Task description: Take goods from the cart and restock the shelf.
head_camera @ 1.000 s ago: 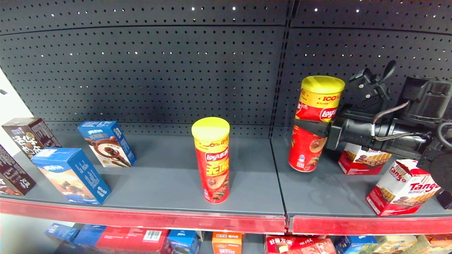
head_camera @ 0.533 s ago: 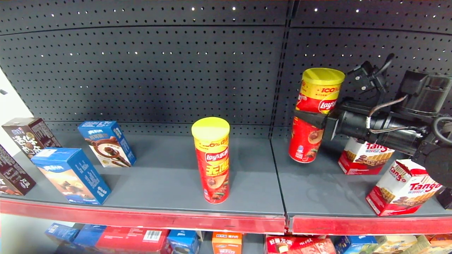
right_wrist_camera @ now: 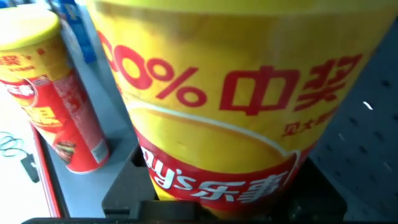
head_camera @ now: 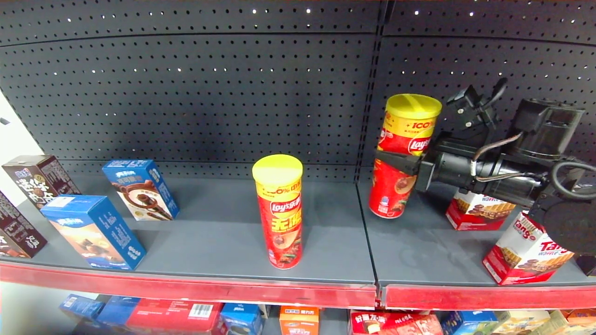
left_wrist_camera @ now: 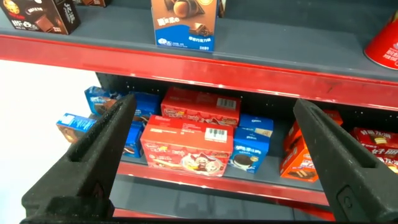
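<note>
The right end effector (head_camera: 396,164) pinches the held chip can (head_camera: 410,122) round its middle, which leaves the base free for setting down. The can hangs tilted, its foot seemingly just off the shelf (head_camera: 209,237), toward the back edge and just right of the panel seam. Bare room runs from there to the front edge, between the standing can (head_camera: 279,209) and 2 wafer boxes (head_camera: 482,211) nearer the right end. The left end effector (left_wrist_camera: 214,104) is spread wide and empty, facing the lower tier.
</note>
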You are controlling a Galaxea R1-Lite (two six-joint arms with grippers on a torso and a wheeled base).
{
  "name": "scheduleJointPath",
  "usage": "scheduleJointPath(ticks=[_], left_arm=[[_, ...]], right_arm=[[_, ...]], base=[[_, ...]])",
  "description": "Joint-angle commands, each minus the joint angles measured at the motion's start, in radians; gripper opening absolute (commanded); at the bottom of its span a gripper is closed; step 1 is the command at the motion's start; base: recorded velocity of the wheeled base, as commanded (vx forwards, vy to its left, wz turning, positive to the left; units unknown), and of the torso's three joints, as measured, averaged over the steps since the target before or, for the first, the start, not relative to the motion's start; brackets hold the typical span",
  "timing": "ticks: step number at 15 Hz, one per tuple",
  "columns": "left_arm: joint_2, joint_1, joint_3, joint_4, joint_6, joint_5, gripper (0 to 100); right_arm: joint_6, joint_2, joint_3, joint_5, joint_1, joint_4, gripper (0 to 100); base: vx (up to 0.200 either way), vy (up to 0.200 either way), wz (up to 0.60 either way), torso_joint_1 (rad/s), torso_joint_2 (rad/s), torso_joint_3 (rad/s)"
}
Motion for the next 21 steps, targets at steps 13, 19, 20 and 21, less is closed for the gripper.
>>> scheduleJointPath(ticks=[13,19,20,21], left_arm=[[0.002,0.0,0.0,0.0,0.001,-0.001,100],[0.002,0.0,0.0,0.0,0.001,-0.001,100],[0.002,0.0,0.0,0.0,0.001,-0.001,100],[0.002,0.0,0.0,0.0,0.001,-0.001,100]], right_arm=[[0.006,0.26,-0.249,0.092,0.1,0.001,0],[0.006,0.423,-0.494,0.108,0.137,0.062,0],[0.004,0.446,-0.526,0.097,0.144,0.069,0],[0.004,0.453,-0.542,0.097,0.149,0.07,0]], base=[[0.0,0.0,0.0,0.0,0.0,0.0],[0.0,0.0,0.0,0.0,0.0,0.0],[0.0,0.0,0.0,0.0,0.0,0.0],[0.0,0.0,0.0,0.0,0.0,0.0]])
